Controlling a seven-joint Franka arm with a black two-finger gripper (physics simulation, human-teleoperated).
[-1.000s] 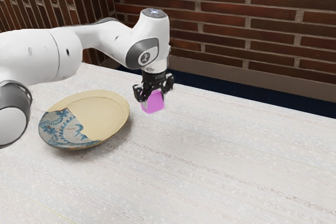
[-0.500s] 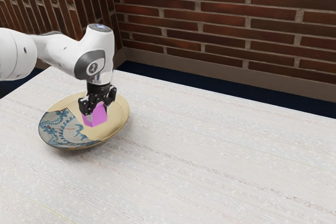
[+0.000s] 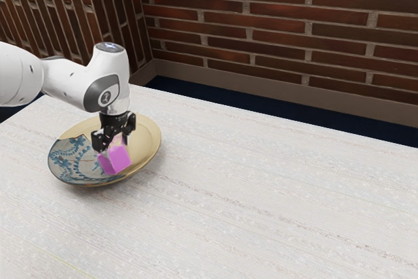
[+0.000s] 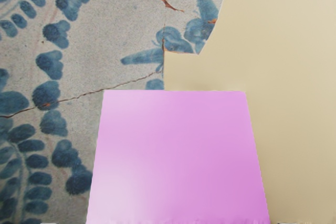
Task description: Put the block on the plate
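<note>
Have the end effector (image 3: pixel 112 147) low over the plate (image 3: pixel 147 138) on the table (image 3: pixel 274 194). See the pink block (image 3: pixel 119 159) just under the end effector, within the plate's outline, by the seam between blue-patterned and plain cream parts. Cannot tell whether apart or clamped on the block, nor make out any contact between block and plate.

Whitish, faintly streaked table (image 3: pixel 261 194), extending beneath and around the pincer (image 3: pixel 113 148); dark blue floor (image 3: pixel 261 108), beyond the pincer; brown skirting board (image 3: pixel 261 87) and red-brown brick walls (image 3: pixel 287 27), farther behind the pincer, meeting at a corner.
</note>
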